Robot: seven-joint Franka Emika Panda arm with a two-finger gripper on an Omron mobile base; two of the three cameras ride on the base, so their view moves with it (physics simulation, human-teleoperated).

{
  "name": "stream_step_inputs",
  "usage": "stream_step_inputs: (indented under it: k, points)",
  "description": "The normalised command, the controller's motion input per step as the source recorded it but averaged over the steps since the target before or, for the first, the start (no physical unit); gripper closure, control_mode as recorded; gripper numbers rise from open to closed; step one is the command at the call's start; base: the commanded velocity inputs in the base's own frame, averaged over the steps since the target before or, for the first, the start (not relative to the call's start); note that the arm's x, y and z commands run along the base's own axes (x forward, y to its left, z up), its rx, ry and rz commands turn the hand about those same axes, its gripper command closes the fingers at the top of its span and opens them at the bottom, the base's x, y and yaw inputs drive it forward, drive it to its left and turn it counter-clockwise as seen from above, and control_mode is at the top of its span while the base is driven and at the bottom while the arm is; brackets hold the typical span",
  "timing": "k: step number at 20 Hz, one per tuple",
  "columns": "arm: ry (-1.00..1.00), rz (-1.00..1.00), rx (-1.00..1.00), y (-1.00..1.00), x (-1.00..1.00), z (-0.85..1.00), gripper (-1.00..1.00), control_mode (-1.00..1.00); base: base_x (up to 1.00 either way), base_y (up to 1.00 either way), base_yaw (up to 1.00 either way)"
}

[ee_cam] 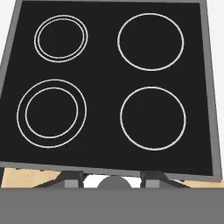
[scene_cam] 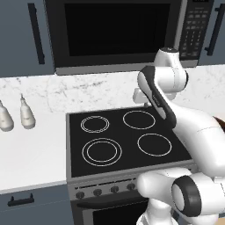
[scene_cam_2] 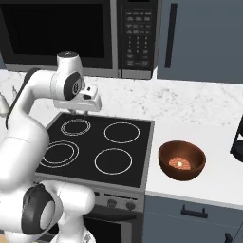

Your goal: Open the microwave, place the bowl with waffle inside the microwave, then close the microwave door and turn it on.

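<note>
**Microwave shut, arm raised over the stove**

Microwave hung on the wall directly above the stove, and we saw its door closed flat, dark window facing out, with the keypad panel at the door's right edge. We found the bowl on the white counter just right of the stove, close to the stove's front right corner but not touching it. The waffle lay as a small orange-tan piece in the bottom of the bowl.

We saw the arm bent high over the stove, with the hand above the stove's back edge and below the microwave. The gripper pointed down at the four ring burners; its two fingertips stood well apart with nothing between them. Left of the stove, two pale bottles stood side by side on the counter. Blue-grey cabinets flanked the microwave on both sides.
</note>
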Motion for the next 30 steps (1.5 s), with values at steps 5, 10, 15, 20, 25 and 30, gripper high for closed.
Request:
stream_step_inputs:
  k: [5, 10, 15, 20, 25, 30]
  points:
    - [-0.01, 0.04, 0.00, -0.01, -0.58, 0.00, -1.00, -1.00, 0.00, 0.00, 0.00]
    - [-0.13, 0.00, 0.00, -0.07, -0.38, 0.37, -1.00, -1.00, 0.00, 0.00, 0.00]
    - [-0.07, 0.00, 0.00, -0.07, -0.06, 0.58, -1.00, -1.00, 0.00, 0.00, 0.00]
    - [-0.01, 0.00, -0.06, -0.08, 0.00, 0.54, -1.00, -1.00, 0.00, 0.00, 0.00]
    - [-0.09, 0.00, 0.00, -0.32, 0.00, 0.39, -1.00, -1.00, 0.00, 0.00, 0.00]
    - [-0.28, 0.00, 0.00, -0.19, 0.00, 0.24, -1.00, -1.00, 0.00, 0.00, 0.00]
